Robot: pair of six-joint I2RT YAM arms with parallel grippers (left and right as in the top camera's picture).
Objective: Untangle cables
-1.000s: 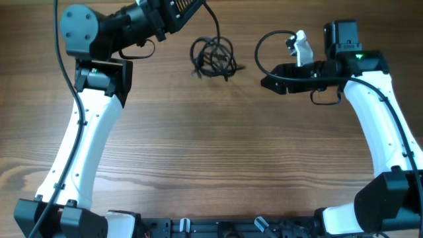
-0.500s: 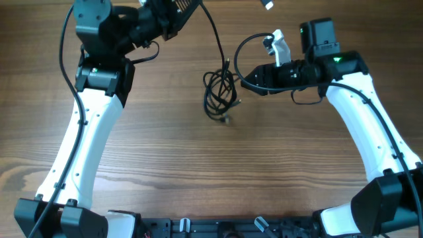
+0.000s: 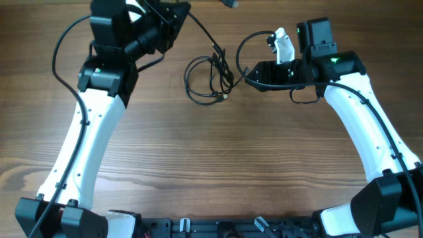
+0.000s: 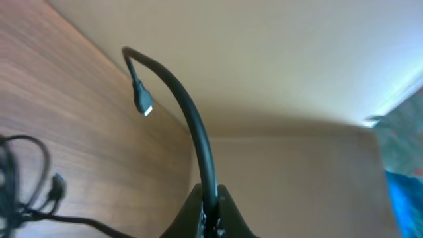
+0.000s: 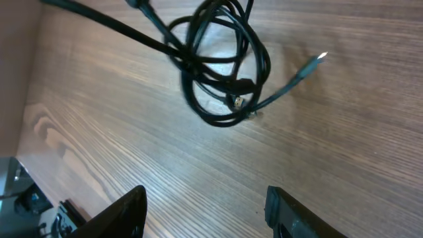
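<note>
The cables [image 3: 206, 80] hang as a loose black tangle of loops over the back middle of the wooden table. One strand rises from the tangle to my left gripper [image 3: 178, 12], which is shut on it. In the left wrist view that cable [image 4: 198, 132] stands clamped between the jaws of the left gripper [image 4: 210, 206] and arcs over to a small plug [image 4: 142, 102]. My right gripper [image 3: 246, 71] hovers just right of the tangle, open and holding nothing. The right wrist view shows the tangle [image 5: 221, 66] ahead of the spread fingers of the right gripper [image 5: 205, 213], with a loose plug end [image 5: 310, 66] sticking out.
The wooden table [image 3: 218, 158] stretches toward the front. Its far edge meets a beige wall [image 4: 297, 79] close behind the left gripper. A thick black robot wire [image 3: 248, 46] loops above the right gripper. The arm bases [image 3: 211, 228] stand at the front edge.
The left arm swung down, pulling its strand. The tangle shifted from the back toward the front, then slightly left, and spread wider. The right gripper moved left toward it.
</note>
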